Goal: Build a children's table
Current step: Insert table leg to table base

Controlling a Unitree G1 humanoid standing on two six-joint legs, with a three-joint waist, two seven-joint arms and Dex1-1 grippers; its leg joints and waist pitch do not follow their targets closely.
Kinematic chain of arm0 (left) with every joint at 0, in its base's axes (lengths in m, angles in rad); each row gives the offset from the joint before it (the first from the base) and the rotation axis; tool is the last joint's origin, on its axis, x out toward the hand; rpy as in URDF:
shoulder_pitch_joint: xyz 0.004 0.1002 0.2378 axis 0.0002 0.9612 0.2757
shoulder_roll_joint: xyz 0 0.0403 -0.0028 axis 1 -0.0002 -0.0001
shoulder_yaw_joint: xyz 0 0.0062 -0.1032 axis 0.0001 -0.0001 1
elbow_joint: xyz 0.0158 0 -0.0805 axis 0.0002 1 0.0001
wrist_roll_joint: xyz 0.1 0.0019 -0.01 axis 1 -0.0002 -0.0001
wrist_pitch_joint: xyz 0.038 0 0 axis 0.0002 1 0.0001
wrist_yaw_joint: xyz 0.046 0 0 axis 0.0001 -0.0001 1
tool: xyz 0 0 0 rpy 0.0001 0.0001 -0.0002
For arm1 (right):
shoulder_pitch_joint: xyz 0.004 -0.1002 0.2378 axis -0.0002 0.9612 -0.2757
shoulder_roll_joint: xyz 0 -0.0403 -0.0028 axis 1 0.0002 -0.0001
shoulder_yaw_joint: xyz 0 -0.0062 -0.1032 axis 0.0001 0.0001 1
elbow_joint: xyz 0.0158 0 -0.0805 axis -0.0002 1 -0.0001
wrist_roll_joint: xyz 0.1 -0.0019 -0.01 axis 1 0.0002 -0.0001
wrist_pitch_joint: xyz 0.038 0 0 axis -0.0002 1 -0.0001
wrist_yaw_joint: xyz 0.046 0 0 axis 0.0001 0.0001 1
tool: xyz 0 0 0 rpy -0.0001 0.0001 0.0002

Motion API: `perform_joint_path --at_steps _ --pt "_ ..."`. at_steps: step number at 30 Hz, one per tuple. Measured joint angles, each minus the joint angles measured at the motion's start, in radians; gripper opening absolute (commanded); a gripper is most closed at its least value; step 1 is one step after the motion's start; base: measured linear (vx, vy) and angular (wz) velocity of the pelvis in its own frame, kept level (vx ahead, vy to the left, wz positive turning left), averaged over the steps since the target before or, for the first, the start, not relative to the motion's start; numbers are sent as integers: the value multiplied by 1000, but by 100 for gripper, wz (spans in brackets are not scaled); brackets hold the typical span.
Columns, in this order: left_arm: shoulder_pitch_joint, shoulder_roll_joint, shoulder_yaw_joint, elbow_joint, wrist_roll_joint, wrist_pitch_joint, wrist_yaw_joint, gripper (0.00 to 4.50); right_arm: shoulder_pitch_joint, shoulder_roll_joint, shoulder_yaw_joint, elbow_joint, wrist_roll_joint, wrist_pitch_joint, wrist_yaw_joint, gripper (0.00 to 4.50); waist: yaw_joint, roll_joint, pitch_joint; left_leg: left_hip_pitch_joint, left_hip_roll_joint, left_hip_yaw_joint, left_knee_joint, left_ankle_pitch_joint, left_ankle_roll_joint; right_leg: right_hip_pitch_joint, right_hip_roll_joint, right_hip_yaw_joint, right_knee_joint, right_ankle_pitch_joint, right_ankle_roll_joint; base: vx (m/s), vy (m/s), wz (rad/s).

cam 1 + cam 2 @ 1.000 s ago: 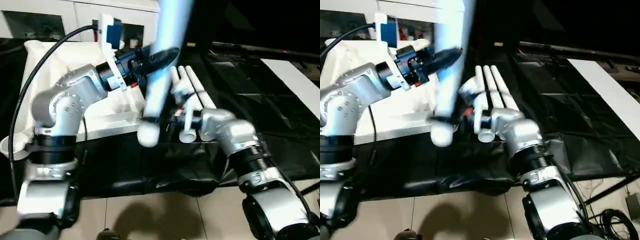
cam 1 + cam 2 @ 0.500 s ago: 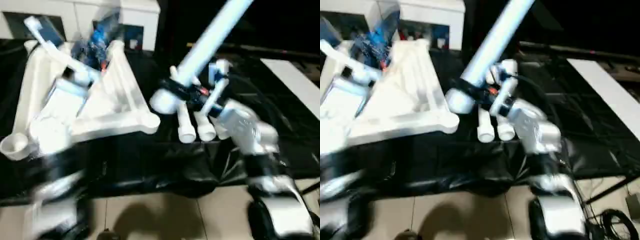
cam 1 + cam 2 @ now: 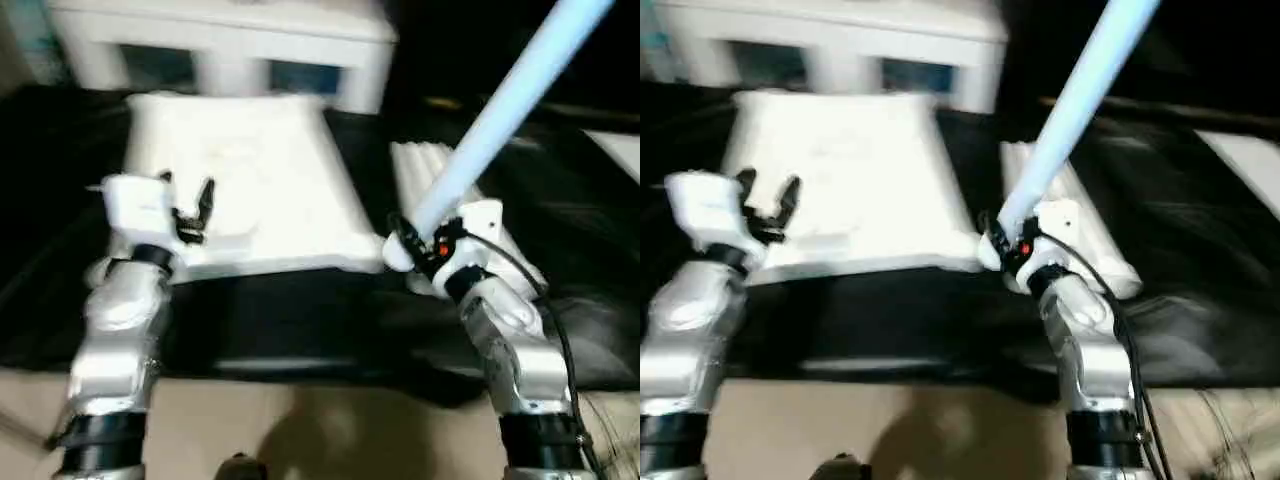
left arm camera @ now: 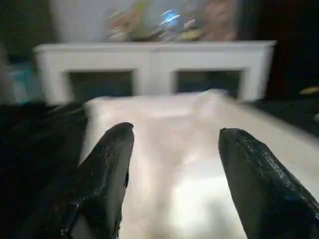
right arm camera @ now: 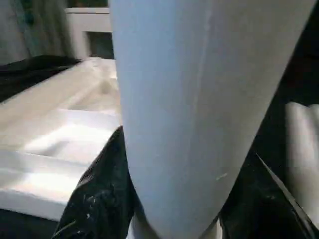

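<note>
1. The white top is lying on the black-draped table, with its ribbed underside facing up.
2. One leg is being held by the right gripper; the two black fingers are closed on it near its thick lower end.
3. The held leg is being kept tilted, with its upper part rising up and to the right, out of the picture.
4. Its lower end is being held just beside the near right corner of the top; whether it is touching the corner cannot be told.
5. The other legs are lying side by side on the cloth, to the right of the top and behind the right gripper.
6. The left gripper is being held above the near left part of the top, with its fingers spread apart and nothing between them.
7. A white cabinet is standing behind the table.
</note>
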Motion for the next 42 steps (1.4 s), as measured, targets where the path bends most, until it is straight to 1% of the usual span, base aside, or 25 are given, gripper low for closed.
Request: perform_joint_path --at_steps 1,4,6,8,9,10,11,12,14,17,21,24,26,27,29,30,32,34,35,36,37,38,39,40,42 --pt "-1 -14 0 1 11 -3 4 304 1 7 1 1 -10 -2 -2 186 5 -3 -4 -10 -4 16 -5 2 -11 -13 41 20 15 1 2 -59 116 44" --pt "-2 -31 -25 21 47 -7 16 304 0 41 -13 1 11 15 -14 186 11 -16 -12 -25 -2 66 -38 20 -40 -48 104 17 53 -7 18 -85 50 37" --pt "-4 -32 -47 22 57 -6 25 304 4 38 -16 3 17 16 -23 186 25 -21 -16 -36 5 106 -61 20 -38 -54 101 26 57 -8 17 -115 -11 39" --pt "-5 -23 -49 37 55 -19 22 304 5 38 -16 4 27 16 -31 186 40 -37 -21 -53 -1 159 -75 23 -33 -35 62 61 -8 -31 19 -124 -63 28" --pt "-5 -21 -48 50 51 -21 14 304 11 36 -17 3 33 15 -32 186 48 -41 -19 -62 -6 159 -45 12 -35 -48 45 65 -5 -46 41 -106 -74 14" --pt "-1 -21 -53 63 43 -21 1 304 33 31 -21 5 37 15 -35 186 68 -31 -19 -64 -25 73 39 -15 -35 -44 41 67 0 -41 43 -54 -24 -13" --pt "-2 -21 -57 67 39 -21 -8 304 45 29 -27 6 38 15 -40 186 71 -21 -18 -45 -28 24 74 -14 -36 -41 40 60 -1 -34 47 -54 -24 -13" --pt "-5 -22 -60 66 34 -26 -13 304 51 27 -36 7 38 16 -46 186 67 -14 -19 -10 -21 3 46 -47 -32 -42 35 48 -3 -28 49 -81 39 -7" --pt "-15 -27 -79 75 36 -40 -32 304 51 29 -56 10 39 19 -57 186 37 -6 -11 -6 0 24 20 -35 -38 -41 39 44 -37 -10 48 -162 59 14" --pt "-16 -33 -81 91 44 -59 -42 304 45 35 -52 6 39 19 -59 186 2 -5 -8 10 -2 42 -4 -34 -38 -24 32 47 -66 15 40 -125 62 -3" --pt "-17 -41 -88 93 27 -66 -57 304 45 32 -49 6 61 37 -65 186 -28 17 9 57 26 69 -39 -35 -41 8 40 33 -113 7 44 -91 20 -19" --pt "-30 -37 -88 93 19 -81 -66 304 52 30 -51 6 64 38 -66 186 -3 5 15 100 99 170 -56 -32 -46 24 29 23 48 -51 39 -84 -74 -59" --pt "-32 -42 -87 94 8 -83 -68 304 42 27 -48 4 62 37 -65 186 44 -27 7 124 124 233 -79 -27 -64 68 16 43 72 -106 35 -27 -216 -77" --pt "-32 -46 -86 95 6 -84 -69 304 33 24 -44 2 60 36 -62 186 55 -44 -4 106 117 213 -73 -29 -80 96 16 57 49 -162 37 -68 -224 -65" --pt "-10 -68 -89 101 5 -82 -69 304 47 4 -32 7 50 36 -55 186 75 -46 -7 51 86 130 115 -95 -54 83 17 40 42 -169 24 -8 -192 -41" --pt "-9 -72 -95 110 6 -82 -68 304 54 -3 -30 9 49 36 -53 186 75 -45 -13 29 46 91 177 -99 -41 84 20 36 29 -164 13 82 -199 -5" --pt "-14 -79 -101 112 6 -82 -67 304 58 -21 -40 10 48 36 -53 186 71 -43 -22 29 -9 69 104 -101 -23 93 69 45 -27 -135 -9 73 -212 32" --pt "-13 -75 -92 114 5 -82 -64 304 51 -28 -40 10 48 36 -48 186 79 -3 -36 41 -10 57 -21 -78 9 115 138 23 -91 -111 -12 130 -114 17" --pt "-9 -66 -87 115 6 -80 -60 304 44 -25 -33 13 48 37 -44 186 83 1 -38 43 -1 37 -22 -52 6 121 150 13 -101 -109 -10 158 -75 5" --pt "1 -62 -73 115 6 -79 -53 304 33 -17 -9 13 47 37 -38 186 71 -2 -39 47 1 23 -26 -57 1 106 146 6 -73 -122 59 216 -74 -11" --pt "8 -52 -53 126 6 -75 -45 304 16 -4 22 13 48 38 -24 186 57 -13 -40 54 -5 19 -28 -62 -3 50 116 21 33 -124 143 199 -109 -22" --pt "14 -47 -42 128 6 -74 -40 304 7 0 39 13 49 38 -18 186 43 -20 -41 62 -11 10 -29 -70 -7 -2 86 50 100 -118 153 199 -109 -22" --pt "11 -45 -42 127 7 -74 -34 304 6 -1 41 11 51 38 -15 186 24 -27 -41 68 -16 7 -29 -75 -10 -45 51 77 108 -109 162 117 -63 -22" --pt "4 -46 -46 124 8 -74 -30 304 10 -10 38 11 51 38 -9 186 -1 -46 -42 77 -22 13 -30 -83 -12 -90 8 103 63 -83 160 89 -64 -5" --pt "5 -46 -48 121 10 -73 -30 304 21 -22 38 11 50 37 -1 186 -30 -92 -37 94 -35 34 -27 -98 -21 -89 -36 124 -60 39 123 85 -90 -1"
